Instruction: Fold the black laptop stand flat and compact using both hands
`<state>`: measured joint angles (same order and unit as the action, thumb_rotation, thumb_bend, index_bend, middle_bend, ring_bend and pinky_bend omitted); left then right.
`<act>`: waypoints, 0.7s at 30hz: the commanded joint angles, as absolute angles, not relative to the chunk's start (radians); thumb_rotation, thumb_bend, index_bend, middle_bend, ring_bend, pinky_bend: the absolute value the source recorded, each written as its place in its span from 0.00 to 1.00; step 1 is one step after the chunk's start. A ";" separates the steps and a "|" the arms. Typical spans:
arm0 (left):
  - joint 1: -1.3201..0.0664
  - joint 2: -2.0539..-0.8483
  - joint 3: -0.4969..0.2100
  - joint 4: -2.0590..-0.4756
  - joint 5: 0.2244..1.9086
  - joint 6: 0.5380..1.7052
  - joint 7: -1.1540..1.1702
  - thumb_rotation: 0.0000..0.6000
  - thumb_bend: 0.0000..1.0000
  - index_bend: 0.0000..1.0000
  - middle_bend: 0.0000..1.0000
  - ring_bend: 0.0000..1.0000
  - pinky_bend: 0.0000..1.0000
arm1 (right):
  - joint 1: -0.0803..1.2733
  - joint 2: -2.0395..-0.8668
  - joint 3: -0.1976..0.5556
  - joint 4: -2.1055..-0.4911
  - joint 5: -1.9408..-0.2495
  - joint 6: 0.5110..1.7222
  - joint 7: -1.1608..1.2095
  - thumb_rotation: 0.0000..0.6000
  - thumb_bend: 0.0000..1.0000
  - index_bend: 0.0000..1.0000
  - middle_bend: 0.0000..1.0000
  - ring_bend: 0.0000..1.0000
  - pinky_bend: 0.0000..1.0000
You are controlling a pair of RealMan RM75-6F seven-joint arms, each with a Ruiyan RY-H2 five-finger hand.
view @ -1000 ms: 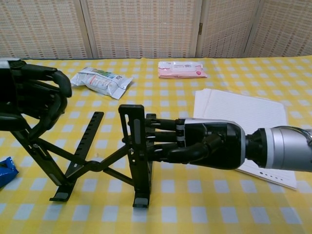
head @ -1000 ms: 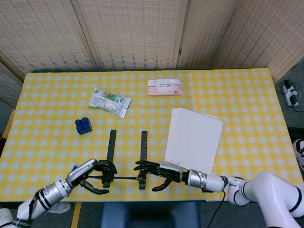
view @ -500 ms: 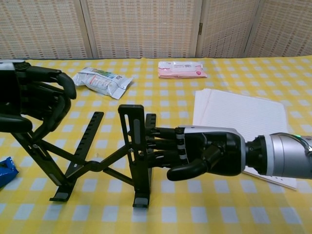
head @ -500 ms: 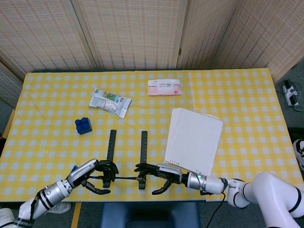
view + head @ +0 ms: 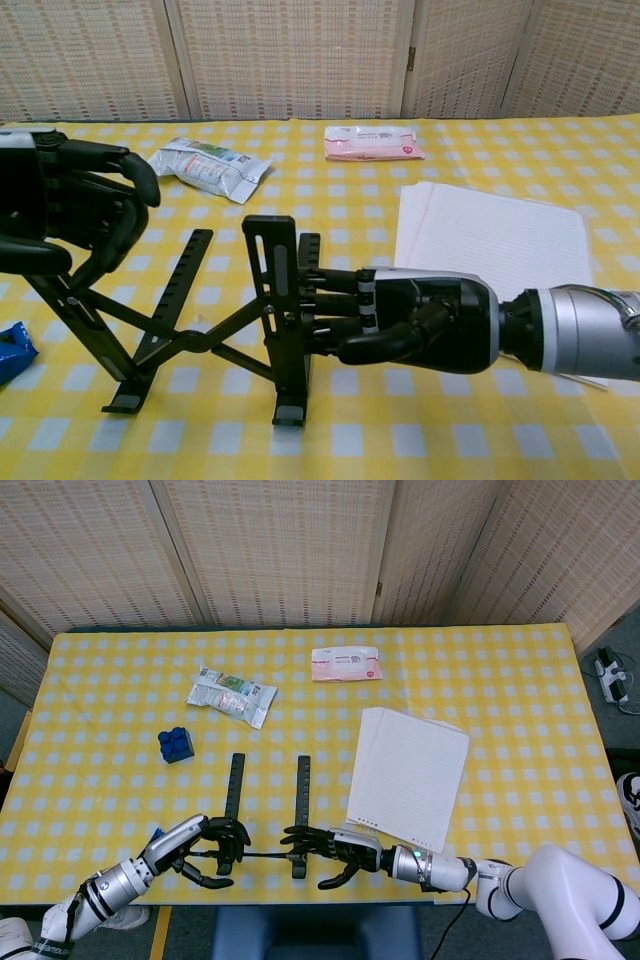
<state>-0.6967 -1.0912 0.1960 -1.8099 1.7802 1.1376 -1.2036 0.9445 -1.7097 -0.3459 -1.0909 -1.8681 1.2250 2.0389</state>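
Two robot hands meet at the stand [image 5: 215,320], which sits unfolded at the near edge of the worktop [image 5: 500,670], its two slotted legs upright and its crossed bars spread between them. The right robot hand [image 5: 415,320] reaches in from the right, its fingers [image 5: 330,300] laid against the right leg and the thumb curled below them; it seems to touch the leg rather than clasp it, though the leg hides the fingertips. The left robot hand [image 5: 65,215] is curled over the top of the left leg, fingers bent in around it and gripping it. From the head view the stand [image 5: 268,810] lies between the left robot hand [image 5: 195,850] and the right robot hand [image 5: 335,852].

Just right of the stand lies a stack of paper [image 5: 408,775]. Beyond it to the left sit a blue block [image 5: 176,744] and a crumpled packet [image 5: 231,695]. A pink wipes pack [image 5: 345,664] lies farther back, well apart from the stand. A blue wrapper [image 5: 12,350] shows at the left edge of the chest view.
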 commanded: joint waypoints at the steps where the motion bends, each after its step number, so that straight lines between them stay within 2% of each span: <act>1: -0.696 -1.092 0.196 -1.809 1.779 1.137 -1.205 1.00 0.21 0.42 0.57 0.54 0.62 | 0.942 -1.715 -0.349 -1.088 -1.867 1.234 2.063 1.00 0.25 0.00 0.09 0.13 0.00; 21: -0.697 -1.098 0.197 -1.806 1.783 1.137 -1.208 1.00 0.21 0.42 0.57 0.54 0.62 | 0.921 -1.741 -0.359 -1.067 -1.854 1.250 2.153 1.00 0.25 0.00 0.10 0.14 0.00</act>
